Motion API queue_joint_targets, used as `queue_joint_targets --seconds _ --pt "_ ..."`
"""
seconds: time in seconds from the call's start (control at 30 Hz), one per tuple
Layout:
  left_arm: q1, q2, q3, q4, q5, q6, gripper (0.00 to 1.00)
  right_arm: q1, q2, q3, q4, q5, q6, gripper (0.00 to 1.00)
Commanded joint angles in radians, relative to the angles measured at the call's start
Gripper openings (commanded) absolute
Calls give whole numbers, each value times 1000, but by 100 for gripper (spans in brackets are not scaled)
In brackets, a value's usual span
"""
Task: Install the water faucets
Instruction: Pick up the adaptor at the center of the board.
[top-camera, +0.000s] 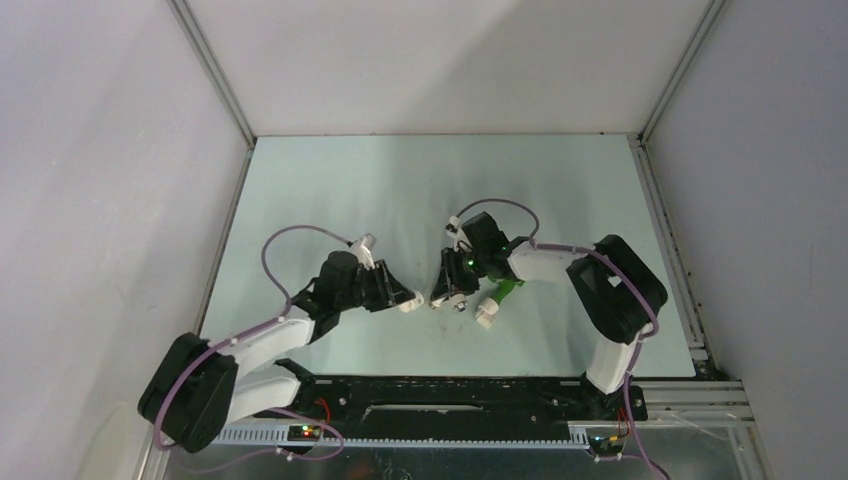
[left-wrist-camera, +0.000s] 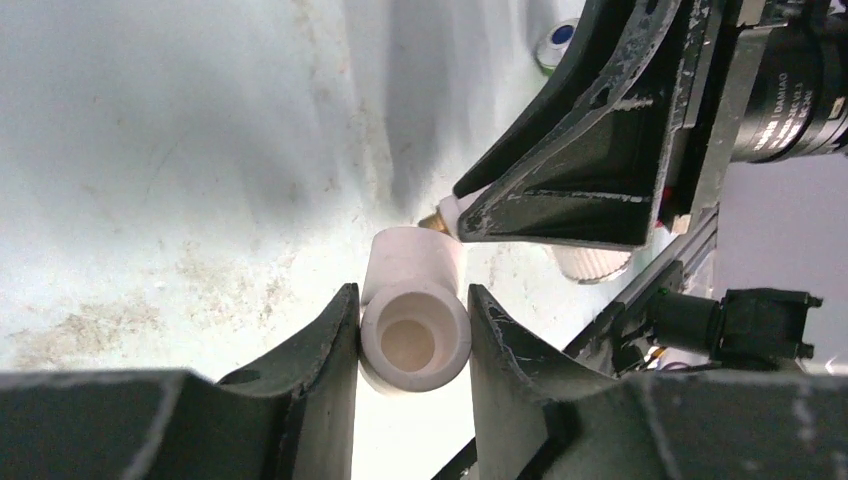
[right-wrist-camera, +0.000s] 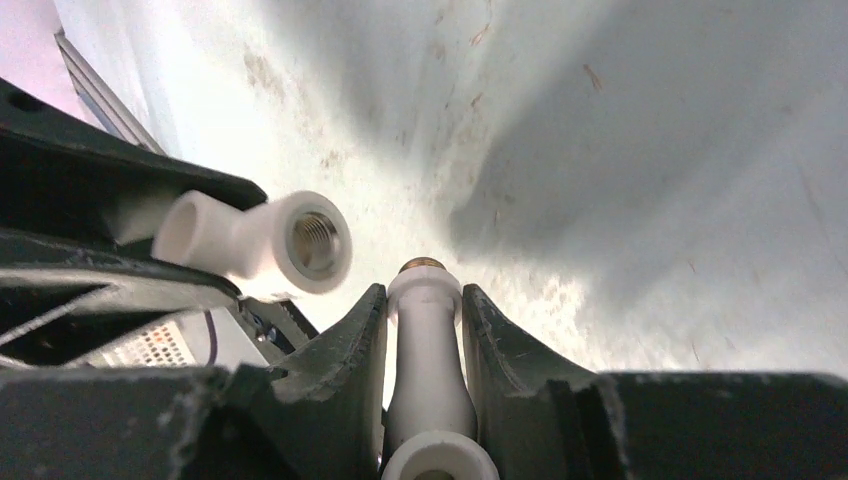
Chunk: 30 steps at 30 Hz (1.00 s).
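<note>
Mating step, mid-desk (top-camera: 400, 190). Right jaws clamp white plastic faucet (right-wrist-camera: 427, 350), brass thread forward. Left jaws pinch white elbow pipe fitting (left-wrist-camera: 415, 340), socket offset left. Next: align axes, screw in. Green plastic faucet (top-camera: 510, 290) apparently lying under the right arm.

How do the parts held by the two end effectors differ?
The elbow fitting in the left end effector is short, bent and hollow; the faucet in the right end effector is a slim stem. The fitting shows a threaded socket, the faucet a brass threaded tip. Both are white and clamped.
</note>
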Motion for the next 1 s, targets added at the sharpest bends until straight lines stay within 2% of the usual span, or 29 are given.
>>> queue_joint_targets --seconds 0.0,0.23,0.33,0.43,0.5,0.73,0.9,0.97 --pt "-4 -111 75 -140 13 150 0 -19 -176 29 -147 70 -137 0" --pt "-3 -259 239 -362 136 402 0 -49 -508 28 -312 60 -353 0" --pt "-3 -334 268 -334 256 501 0 -79 -637 28 -329 -10 -423 0" --pt "-2 -409 294 -327 258 545 0 -112 -736 28 -323 -132 -479 0" --pt "-1 -443 301 -283 311 552 0 -117 -796 28 -318 -185 -518 0" --pt "-1 -466 267 33 513 359 0 -85 -992 -73 -54 -291 -575 0" --pt "-1 -446 241 233 597 210 0 -21 -1014 -85 -16 -294 -665 0" --pt "-3 -443 238 260 601 190 0 12 -1017 -86 4 -276 -695 0"
